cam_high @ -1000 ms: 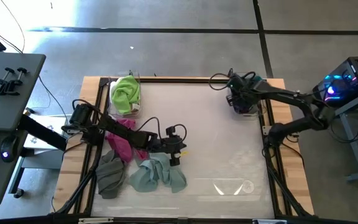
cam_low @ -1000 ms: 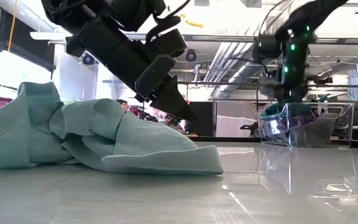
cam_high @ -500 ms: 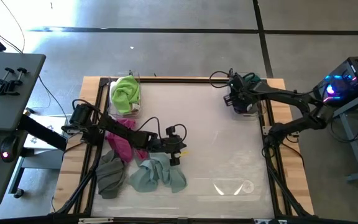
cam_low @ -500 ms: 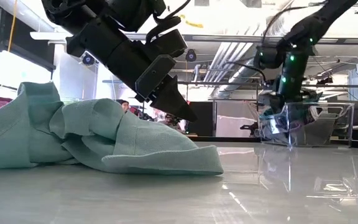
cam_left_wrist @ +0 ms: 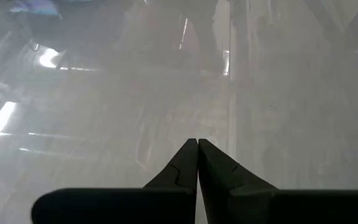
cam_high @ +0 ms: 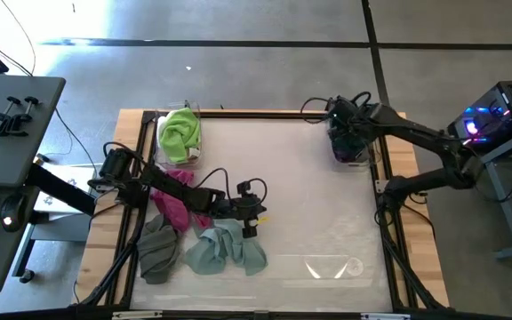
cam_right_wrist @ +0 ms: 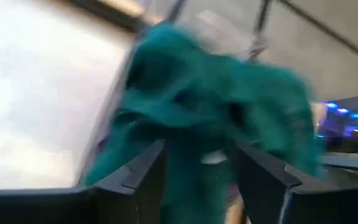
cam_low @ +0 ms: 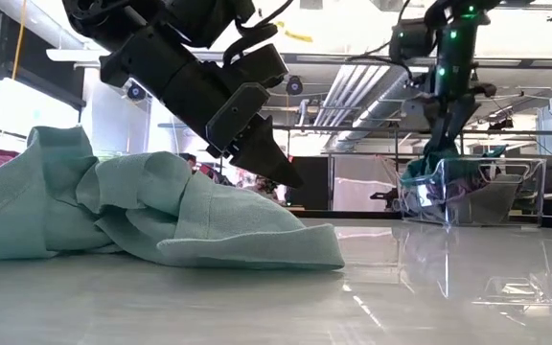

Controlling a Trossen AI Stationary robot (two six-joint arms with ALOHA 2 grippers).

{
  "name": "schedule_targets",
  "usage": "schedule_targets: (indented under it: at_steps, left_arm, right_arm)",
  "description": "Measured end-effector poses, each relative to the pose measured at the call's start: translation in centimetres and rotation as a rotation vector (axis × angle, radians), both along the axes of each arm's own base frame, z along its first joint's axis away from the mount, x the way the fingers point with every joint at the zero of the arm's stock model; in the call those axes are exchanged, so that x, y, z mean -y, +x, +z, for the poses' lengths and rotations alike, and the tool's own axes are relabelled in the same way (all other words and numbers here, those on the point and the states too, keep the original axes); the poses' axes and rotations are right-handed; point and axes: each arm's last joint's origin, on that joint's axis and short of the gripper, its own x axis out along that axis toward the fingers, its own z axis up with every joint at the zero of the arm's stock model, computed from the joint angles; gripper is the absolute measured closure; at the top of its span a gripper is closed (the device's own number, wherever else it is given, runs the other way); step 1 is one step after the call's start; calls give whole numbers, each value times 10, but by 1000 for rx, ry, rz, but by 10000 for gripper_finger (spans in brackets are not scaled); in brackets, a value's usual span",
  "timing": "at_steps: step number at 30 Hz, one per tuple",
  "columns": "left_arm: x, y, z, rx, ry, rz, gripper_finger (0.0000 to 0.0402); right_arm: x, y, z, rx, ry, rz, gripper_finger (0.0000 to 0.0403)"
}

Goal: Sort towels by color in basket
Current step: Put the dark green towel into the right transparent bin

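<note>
- Bench (cam_high: 309, 196): pale top, mostly bare in the middle; your unsorted cloths sit in a heap at the left-front part.
- Clear basket on the right (cam_low: 477, 192): stands at the far right edge of the bench, already holding a dark green towel (cam_right_wrist: 222, 87) and something purplish under it.
- Second clear basket (cam_high: 181, 153) at the far left holds the lime green towel (cam_high: 180, 133).
- Loose pile: mint towel (cam_high: 225, 249) nearest the bench middle, grey-brown towel (cam_high: 156, 249) just beside it, magenta towel (cam_high: 174, 200) behind them, partly under your left arm.
- Right gripper (cam_high: 345, 124): above the right basket; fingers (cam_right_wrist: 138, 177) spread apart, the dark green towel lies between and beyond them, so you look to be at the release end of a drop-off. Can't tell if the cloth touches the fingers.
- Left gripper (cam_low: 281, 172): hovers just over the mint towel's edge, fingers pressed together, pinching nothing.
- Next, as a judgement: lift your right arm clear of the basket, then open the left fingers and come down on the mint towel. Soft cloth, so grab a raised fold, not the flat edge.
</note>
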Motion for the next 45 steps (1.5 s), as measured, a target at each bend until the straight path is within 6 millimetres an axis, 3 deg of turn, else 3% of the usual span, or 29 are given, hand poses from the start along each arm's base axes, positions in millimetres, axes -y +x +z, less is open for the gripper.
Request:
schedule_targets:
  at_steps: [5, 13, 17, 20, 25, 35, 40, 45]
  left_arm:
    - [0, 0, 0, 6, -1, 0, 401]
    - [0, 0, 0, 3, 6, -5, 401]
    - [0, 0, 0, 3, 6, -5, 401]
    - [0, 0, 0, 3, 7, -6, 401]
    - [0, 0, 0, 3, 7, -7, 401]
    - [0, 0, 0, 3, 7, -6, 401]
    - [0, 0, 0, 4, 7, -6, 401]
    - [0, 0, 0, 4, 7, -6, 401]
  right_arm:
    - [19, -9, -5, -32, -37, -63, 279]
    - [52, -12, -63, 41, 122, -65, 387]
    - [63, -5, -85, 25, 181, -50, 393]
    - [66, -4, -90, 11, 193, -51, 387]
    - [62, -7, -81, 3, 188, -17, 365]
    - [33, -30, -29, 149, 97, -33, 250]
    - [28, -39, -13, 165, -2, -36, 247]
    - [42, -38, -17, 162, -69, -85, 287]
